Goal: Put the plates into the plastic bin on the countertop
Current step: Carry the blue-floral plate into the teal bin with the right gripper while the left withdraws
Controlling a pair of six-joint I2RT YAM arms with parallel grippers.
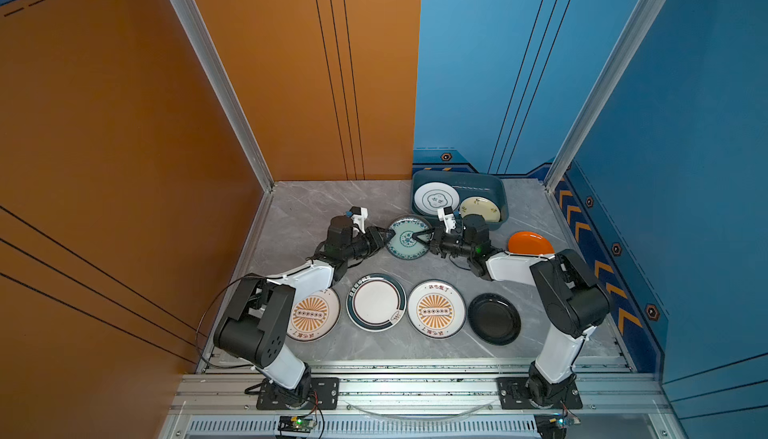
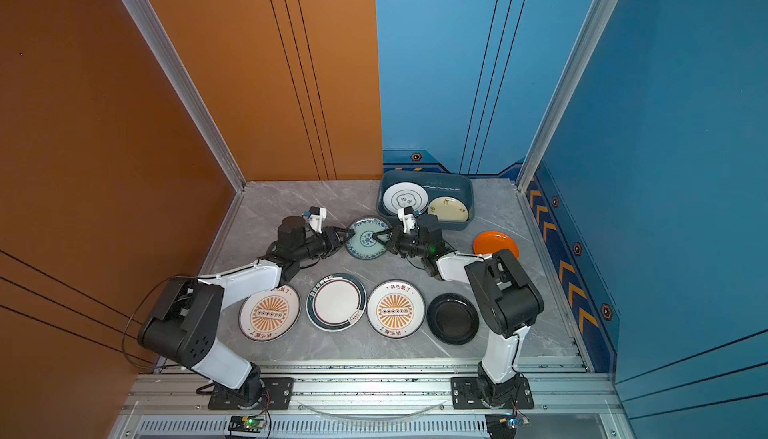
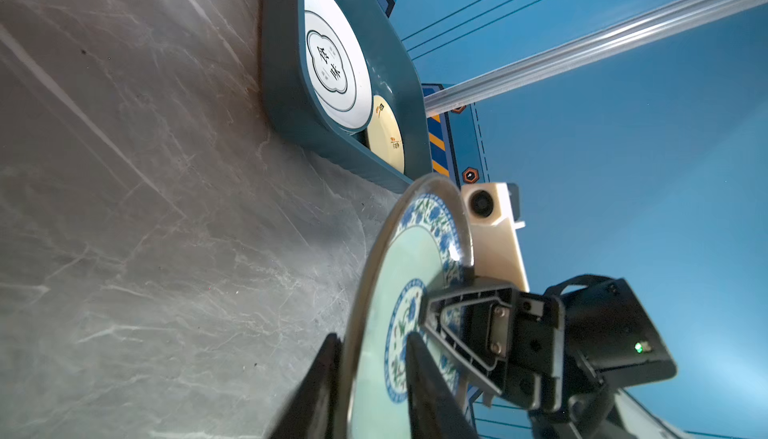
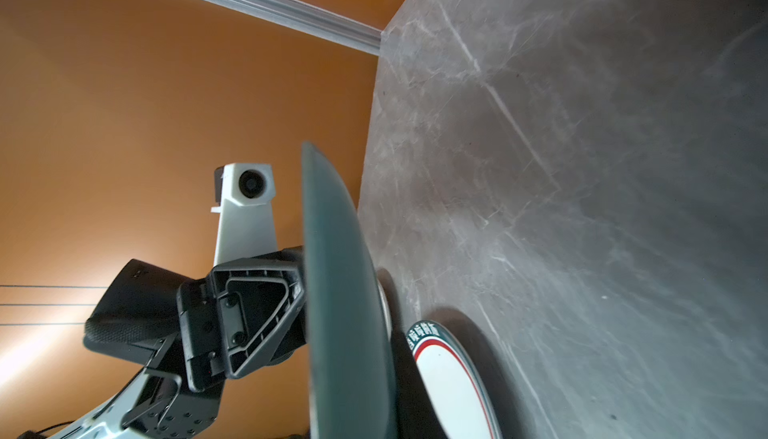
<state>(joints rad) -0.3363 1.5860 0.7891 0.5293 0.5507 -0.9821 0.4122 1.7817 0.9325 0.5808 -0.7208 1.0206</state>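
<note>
The teal patterned plate [image 1: 404,246] hangs clear of the desk [image 1: 316,212], just short of the plastic bin [image 1: 478,185]. It is gripped at opposite edges, apparently because it is being passed from one arm to the other. The right claw [image 1: 417,236] is clamped on the rim toward the bin with one finger flat on the patterned face, so it alone can carry the plate. The left claw [image 1: 390,235] straddles the opposite rim with its fingers [image 3: 320,391] apart and slack, probably letting go. The plate sits roughly level, which suits passing it over the flared wall. Inside lie a white emblem plate [image 1: 436,199] and a yellow plate [image 1: 480,209] side by side, so this one likely goes in beside them. The orange plate [image 1: 530,243] and the four plates in the near row [image 1: 376,302] lie flat, not yet moved.
</note>
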